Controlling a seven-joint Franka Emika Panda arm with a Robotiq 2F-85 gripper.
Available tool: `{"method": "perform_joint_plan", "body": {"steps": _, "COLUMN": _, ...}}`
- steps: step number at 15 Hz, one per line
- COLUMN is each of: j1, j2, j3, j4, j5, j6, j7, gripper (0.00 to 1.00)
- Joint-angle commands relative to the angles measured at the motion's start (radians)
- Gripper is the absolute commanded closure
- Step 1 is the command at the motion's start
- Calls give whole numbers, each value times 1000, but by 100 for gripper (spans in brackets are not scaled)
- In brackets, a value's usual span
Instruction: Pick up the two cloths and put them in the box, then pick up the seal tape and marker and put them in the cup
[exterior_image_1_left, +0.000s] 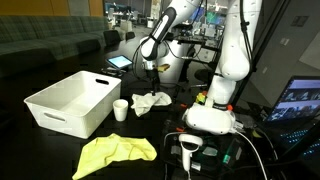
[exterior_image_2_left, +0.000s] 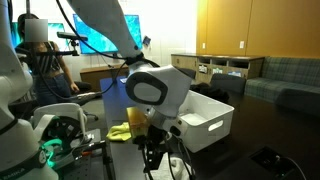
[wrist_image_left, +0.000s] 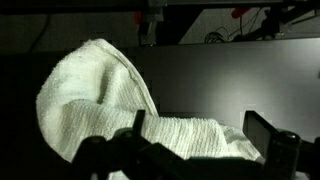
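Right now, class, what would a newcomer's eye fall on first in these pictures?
The gripper hangs over a crumpled white cloth; in the wrist view that cloth fills the picture between open jaws. A bright yellow cloth lies nearer the camera, and a white box stands beside a small cup.

On the dark table (exterior_image_1_left: 35, 150) a white box (exterior_image_1_left: 68, 106) sits with a small white cup (exterior_image_1_left: 121, 109) just beside it. The arm (exterior_image_1_left: 160, 30) reaches down, its gripper (exterior_image_1_left: 150, 86) hanging right over the white cloth (exterior_image_1_left: 153, 102). A yellow cloth (exterior_image_1_left: 116, 152) lies crumpled nearer the camera, well apart.
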Motion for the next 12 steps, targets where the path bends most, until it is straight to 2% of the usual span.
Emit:
{"method": "perform_joint_plan", "body": {"steps": 1, "j1": -63, "j2": 113, "j3": 27, "j4": 108, "j5": 125, "j6": 19, "j7": -16, "gripper": 0}}
{"method": "perform_joint_plan", "body": {"steps": 5, "j1": -99, "j2": 206, "j3": 33, "j4": 204, "j5": 179, "j6": 18, "j7": 28, "gripper": 0}}
{"method": "perform_joint_plan", "body": {"steps": 12, "j1": -64, "j2": 294, "j3": 0, "j4": 301, "j5": 87, "j6": 4, "j7": 227, "gripper": 0}}
